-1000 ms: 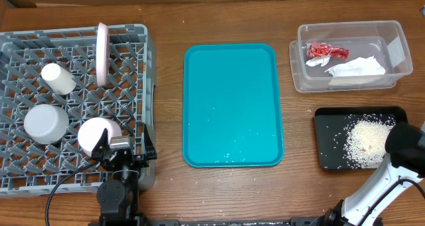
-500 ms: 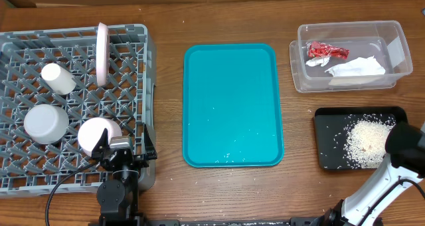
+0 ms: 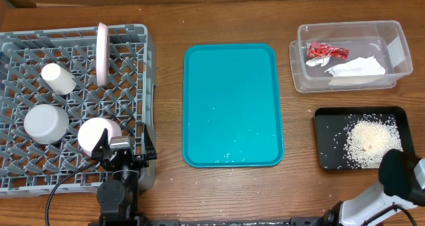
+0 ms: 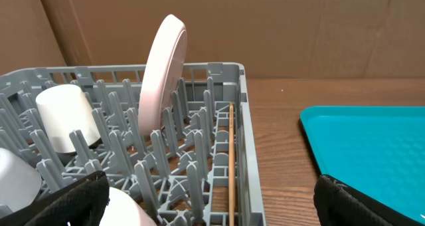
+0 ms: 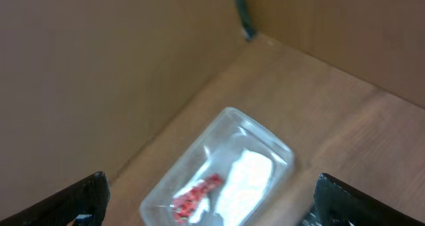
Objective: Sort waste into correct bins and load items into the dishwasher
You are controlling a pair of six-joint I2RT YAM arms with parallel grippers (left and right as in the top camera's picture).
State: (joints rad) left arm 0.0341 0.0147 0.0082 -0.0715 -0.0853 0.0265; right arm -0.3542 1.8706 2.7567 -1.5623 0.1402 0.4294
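left gripper point(image 3: 123, 145): fingers apart, empty, left of teal tray point(image 3: 232, 106)
right gripper point(image 3: 397, 174): fingers apart, empty, right of teal tray
plate point(image 3: 102, 53), bowls point(image 3: 45, 123), cup point(image 3: 58, 78): in grey rack point(image 3: 133, 60), left of it
wrapper point(image 3: 327, 50), napkin point(image 3: 358, 67): in clear tub point(image 3: 398, 50), right
rice point(image 3: 368, 141): in black tray point(image 3: 325, 136), right

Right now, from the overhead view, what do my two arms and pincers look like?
Left pincer is black with a small silver plate on top; a thin black cable loops beside its black arm. The right arm has a white link ending in a black wrist housing.
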